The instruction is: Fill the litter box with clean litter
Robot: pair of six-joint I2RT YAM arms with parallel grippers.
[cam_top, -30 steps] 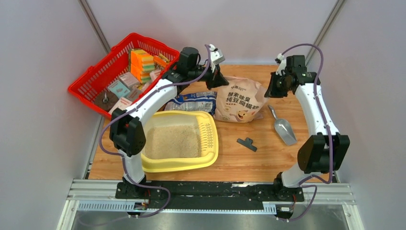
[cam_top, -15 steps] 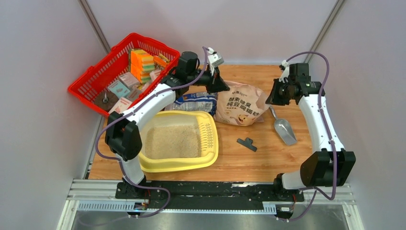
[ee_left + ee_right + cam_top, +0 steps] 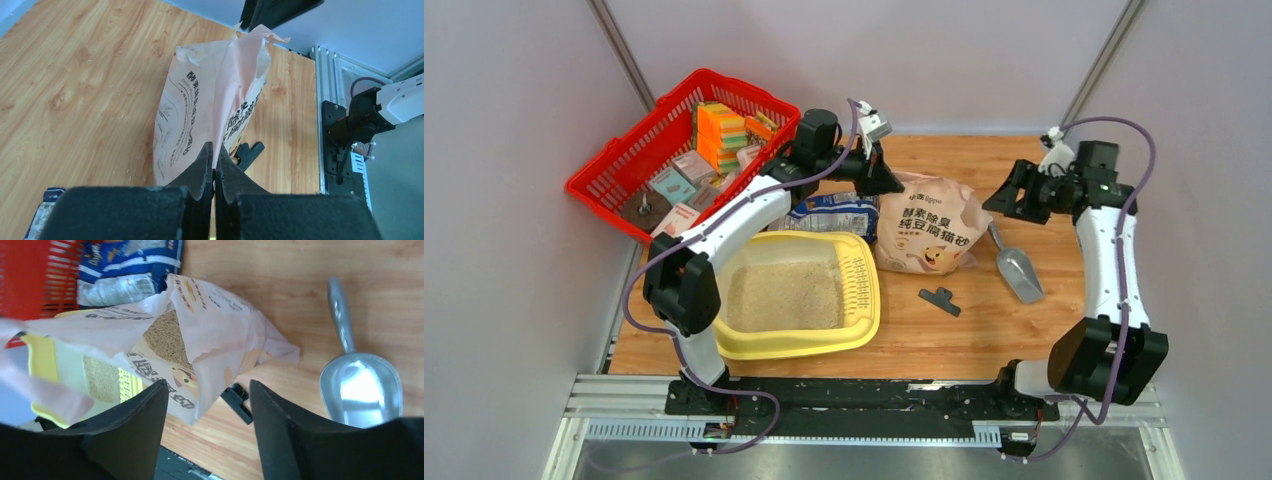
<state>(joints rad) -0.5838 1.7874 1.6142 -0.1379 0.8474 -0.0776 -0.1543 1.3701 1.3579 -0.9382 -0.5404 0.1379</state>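
Left pincer (image 3: 214, 150), closed, is pinching the tan bag (image 3: 929, 225) by its top edge and should be keeping that mouth raised; right pincer (image 3: 206, 385) is hovering agape, empty; litter box (image 3: 799, 345), near-left of the bag, is holding clean litter (image 3: 784, 295).

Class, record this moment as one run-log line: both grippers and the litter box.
left gripper: shut on tan paper litter bag, top edge | right gripper: open, empty | pale-yellow plastic litter box: holds beige litter

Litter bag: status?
Left fingers shut on bag top. Right fingers open, off bag. Box holds litter. Scoop, clip lie beside bag.
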